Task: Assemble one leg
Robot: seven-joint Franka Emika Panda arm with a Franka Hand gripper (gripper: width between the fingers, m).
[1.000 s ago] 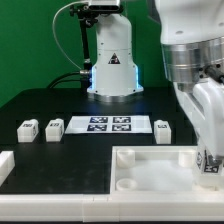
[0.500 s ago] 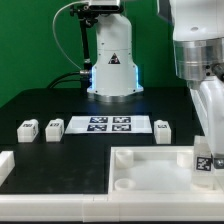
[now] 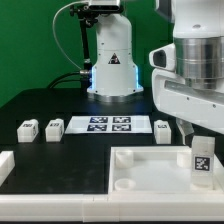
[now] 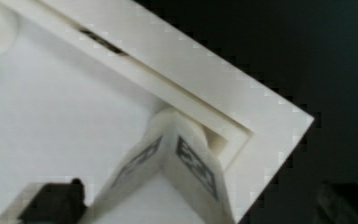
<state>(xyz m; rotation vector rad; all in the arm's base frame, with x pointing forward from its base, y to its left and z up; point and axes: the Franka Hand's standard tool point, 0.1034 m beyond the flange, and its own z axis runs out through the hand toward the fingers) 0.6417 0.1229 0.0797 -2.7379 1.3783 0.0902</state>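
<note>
One leg (image 3: 201,158), a small white peg with a black-and-white tag, stands upright in the corner of the big white tray (image 3: 150,165) on the exterior view's right. My gripper (image 3: 199,128) hangs just above it, open and holding nothing. In the wrist view the leg (image 4: 167,165) rises between my two dark fingers (image 4: 51,203), which stand apart from it on both sides, and the tray's raised rim (image 4: 194,85) runs past it. Three more legs lie on the black table: two on the exterior view's left (image 3: 27,128) (image 3: 54,127) and one right of the marker board (image 3: 163,128).
The marker board (image 3: 110,124) lies flat in the middle of the table. A white block (image 3: 5,165) sits at the exterior view's left edge. The robot base (image 3: 112,60) stands at the back. A round socket (image 3: 125,184) shows in the tray's near left corner.
The gripper was down around the leg at the tray's corner. It has let go, and the leg stays standing upright in the tray.
</note>
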